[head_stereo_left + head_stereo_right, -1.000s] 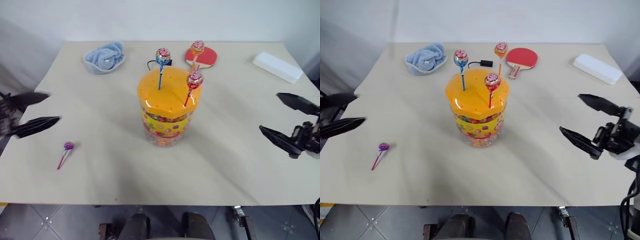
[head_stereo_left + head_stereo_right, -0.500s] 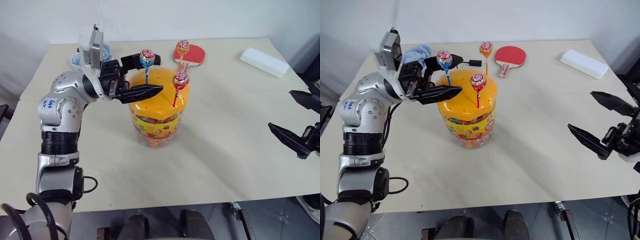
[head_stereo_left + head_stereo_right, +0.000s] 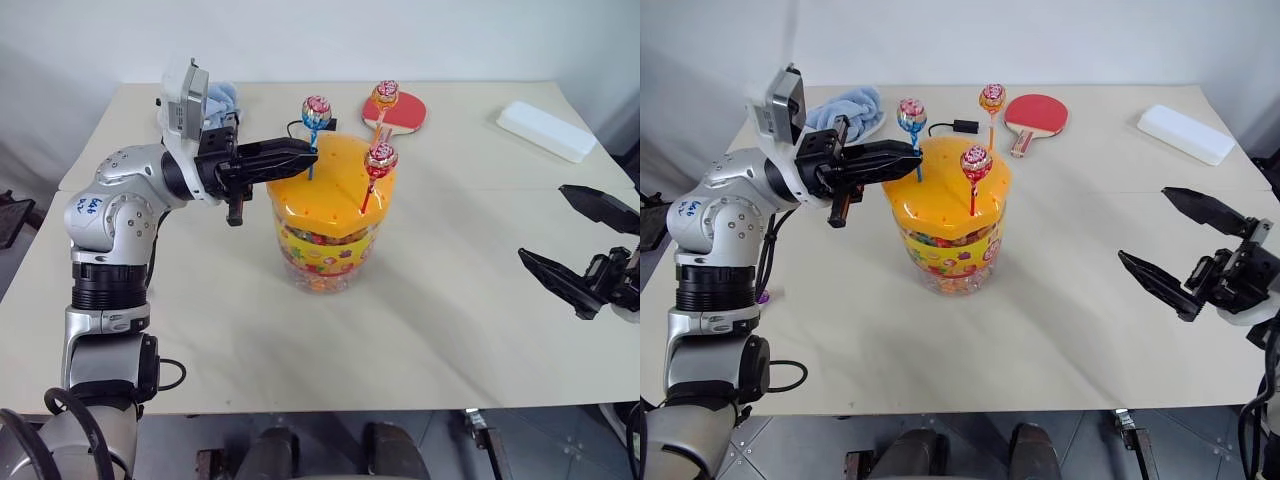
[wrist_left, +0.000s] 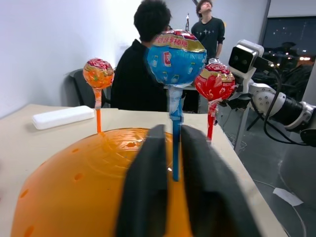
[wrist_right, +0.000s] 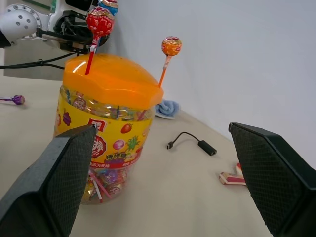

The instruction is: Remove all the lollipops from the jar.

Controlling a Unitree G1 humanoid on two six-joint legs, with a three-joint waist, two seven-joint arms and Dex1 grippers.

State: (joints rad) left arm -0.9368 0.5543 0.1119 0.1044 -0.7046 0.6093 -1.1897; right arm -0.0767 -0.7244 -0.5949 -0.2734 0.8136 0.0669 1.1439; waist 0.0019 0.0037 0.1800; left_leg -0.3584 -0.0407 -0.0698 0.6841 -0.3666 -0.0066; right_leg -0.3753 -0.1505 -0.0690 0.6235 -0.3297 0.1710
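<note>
The jar [image 3: 330, 215] stands upright mid-table [image 3: 450, 330], long axis vertical, with bare tabletop open all round and the near edge well apart. Three lollipops rise from its domed orange lid [image 3: 325, 185], sticks near vertical: blue [image 3: 316, 110], red [image 3: 380, 160], orange [image 3: 385, 96]. A purple lollipop [image 5: 15, 99] lies flat on the table. The left gripper [image 3: 308, 152] is clamped on the blue stick; the right gripper [image 3: 580, 245] hovers spread wide, near the right edge.

Three lollipops [image 3: 317, 110] upright in jar [image 3: 330, 235]
</note>
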